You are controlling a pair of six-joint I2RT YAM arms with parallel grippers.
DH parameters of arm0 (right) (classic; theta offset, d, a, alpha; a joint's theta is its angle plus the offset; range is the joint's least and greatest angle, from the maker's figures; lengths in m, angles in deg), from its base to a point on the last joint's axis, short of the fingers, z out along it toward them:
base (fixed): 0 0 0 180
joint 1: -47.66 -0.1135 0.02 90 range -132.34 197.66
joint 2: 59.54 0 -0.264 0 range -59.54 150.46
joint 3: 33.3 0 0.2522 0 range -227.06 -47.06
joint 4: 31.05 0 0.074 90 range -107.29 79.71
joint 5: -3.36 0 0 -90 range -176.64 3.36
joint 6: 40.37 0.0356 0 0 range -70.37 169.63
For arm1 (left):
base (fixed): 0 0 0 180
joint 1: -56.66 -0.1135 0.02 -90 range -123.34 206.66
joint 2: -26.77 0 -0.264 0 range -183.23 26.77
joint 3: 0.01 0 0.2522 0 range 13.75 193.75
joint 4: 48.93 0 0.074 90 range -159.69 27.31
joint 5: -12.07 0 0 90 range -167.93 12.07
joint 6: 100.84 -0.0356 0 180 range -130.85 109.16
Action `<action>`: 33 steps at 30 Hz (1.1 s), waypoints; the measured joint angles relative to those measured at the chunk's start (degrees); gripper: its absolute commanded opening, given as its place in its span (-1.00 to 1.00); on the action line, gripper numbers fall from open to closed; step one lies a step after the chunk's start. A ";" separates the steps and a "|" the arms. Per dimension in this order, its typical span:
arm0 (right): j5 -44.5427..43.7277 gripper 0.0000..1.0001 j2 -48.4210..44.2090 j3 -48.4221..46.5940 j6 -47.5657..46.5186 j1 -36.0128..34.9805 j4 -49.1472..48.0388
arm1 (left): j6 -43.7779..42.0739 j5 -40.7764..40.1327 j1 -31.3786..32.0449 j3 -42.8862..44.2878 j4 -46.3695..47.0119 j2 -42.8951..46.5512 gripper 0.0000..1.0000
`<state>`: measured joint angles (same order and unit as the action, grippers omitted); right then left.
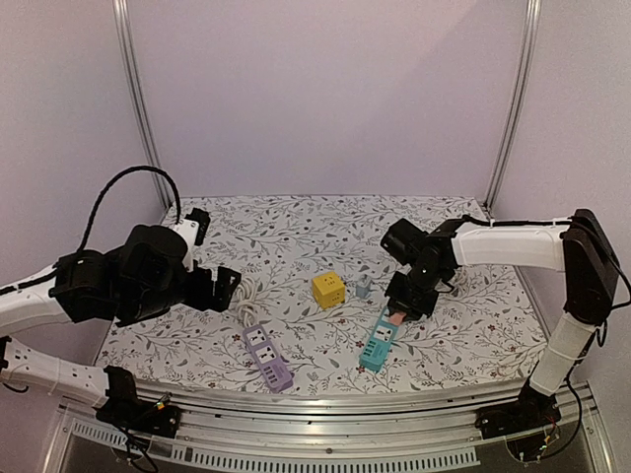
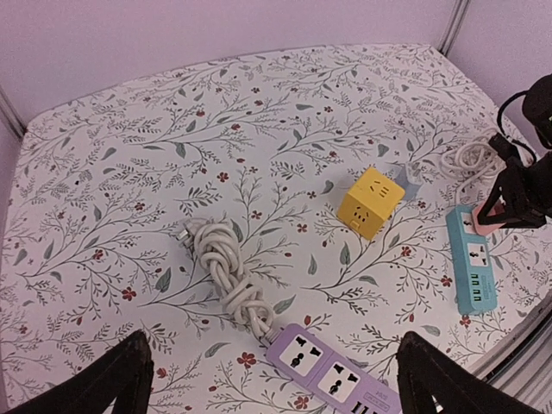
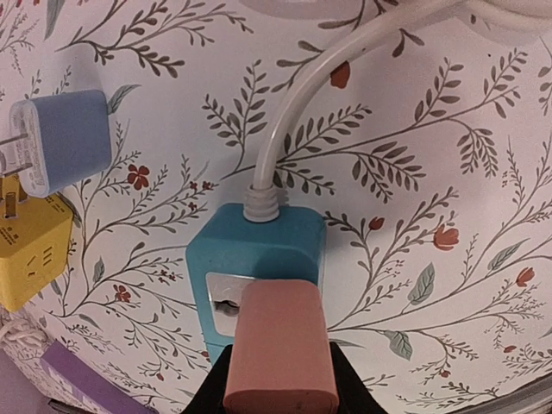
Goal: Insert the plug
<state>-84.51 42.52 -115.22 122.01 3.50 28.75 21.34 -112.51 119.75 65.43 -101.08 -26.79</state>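
My right gripper (image 3: 280, 392) is shut on a pink plug (image 3: 281, 345), pinching its sides. The plug stands right over the first socket of the teal power strip (image 3: 259, 250), hiding most of that socket's face; its pins are hidden. In the top view the pink plug (image 1: 396, 315) sits at the strip's (image 1: 377, 343) far end under the right gripper (image 1: 407, 301). My left gripper (image 2: 276, 379) is open, high above the purple power strip (image 2: 336, 373), both dark fingers (image 2: 112, 379) at the frame's lower corners.
A yellow cube socket (image 1: 328, 290) and a small blue-grey adapter (image 1: 364, 287) lie mid-table. The purple strip's (image 1: 267, 357) knotted white cable (image 2: 226, 269) lies to its left. The teal strip's white cord (image 3: 345, 60) curls off behind it.
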 measured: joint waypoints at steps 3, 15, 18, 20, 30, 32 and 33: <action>0.13 -1.00 -1.53 2.25 0.33 0.00 -2.67 | 0.00 0.61 0.00 1.11 0.17 -1.64 0.97; 4.44 -1.00 -3.72 8.98 0.74 -0.02 -18.91 | 0.94 0.76 0.00 3.80 -0.04 -5.97 0.96; 4.26 -1.00 -1.68 5.73 0.22 -0.02 -16.59 | 1.31 0.66 0.00 5.57 -0.09 -6.58 0.96; 3.82 -1.00 0.31 1.97 -0.37 -0.07 -12.39 | 1.57 0.46 0.00 6.64 -0.09 -6.82 0.96; -0.20 -1.00 7.54 -11.74 -3.52 -0.68 3.04 | 1.95 -1.51 0.00 8.02 -0.09 -7.08 0.96; -0.46 -1.00 8.48 -13.22 -4.33 -0.68 4.85 | 1.95 -1.95 -0.02 7.98 -0.11 -6.43 0.96; -0.52 -1.00 9.18 -14.16 -4.74 -0.68 5.90 | 1.95 -2.10 -0.02 7.93 -0.11 -5.81 0.96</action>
<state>-85.04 51.70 -129.39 117.27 2.82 34.65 23.28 -114.61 119.73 73.37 -101.19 -32.60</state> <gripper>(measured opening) 0.280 0.980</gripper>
